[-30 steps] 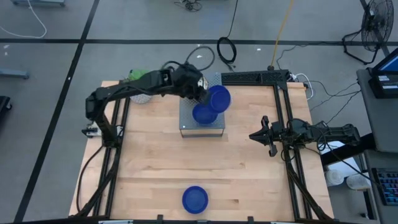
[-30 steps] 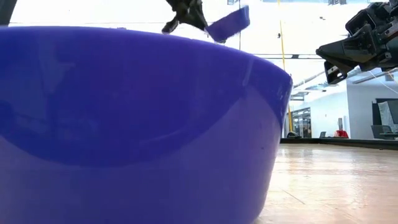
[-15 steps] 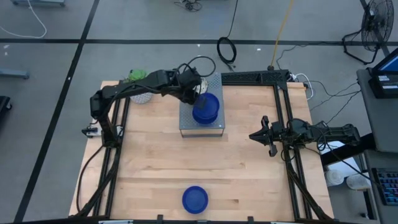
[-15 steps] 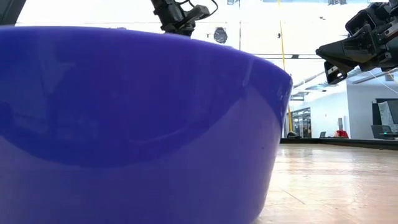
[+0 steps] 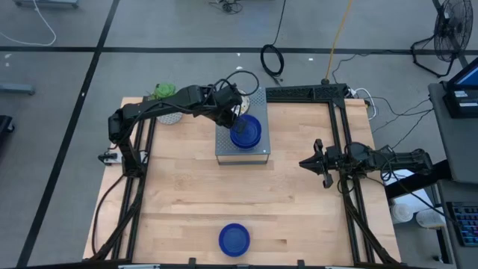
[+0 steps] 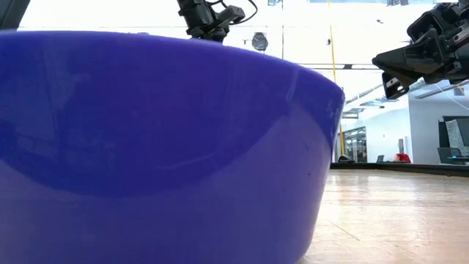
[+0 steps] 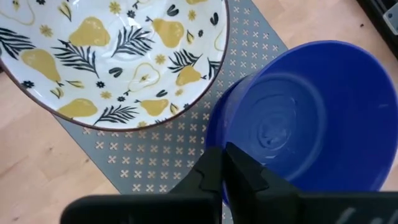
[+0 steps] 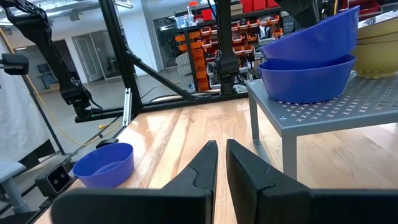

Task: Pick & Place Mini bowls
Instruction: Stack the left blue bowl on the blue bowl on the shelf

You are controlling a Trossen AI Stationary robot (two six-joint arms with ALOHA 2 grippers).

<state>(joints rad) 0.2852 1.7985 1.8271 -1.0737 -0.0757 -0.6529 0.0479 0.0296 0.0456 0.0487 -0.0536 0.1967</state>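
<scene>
Left pincer (image 7: 225, 163) pinches the rim of a glossy blue mini bowl (image 7: 311, 118) nested in another on the perforated grey stand (image 5: 241, 153), bench's (image 5: 299, 202) twelve o'clock; right pincer (image 5: 305, 162) closed, empty.

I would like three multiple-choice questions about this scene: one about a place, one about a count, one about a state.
1. Where does the single blue bowl stand?
A. near the table's front edge
B. on the grey platform
C. beside the plant pot

2. How many blue bowls are stacked on the grey platform?
A. one
B. two
C. four

3. How is the left gripper?
A. wide open above the wood
B. shut on the rim of the upper blue bowl
C. shut on the pear-pattern bowl

Answers: 1 A, the high view shows it alone low on the table. 2 B, the right wrist view shows two nested. 3 B, the left wrist view shows its fingers pinching the blue rim.
</scene>
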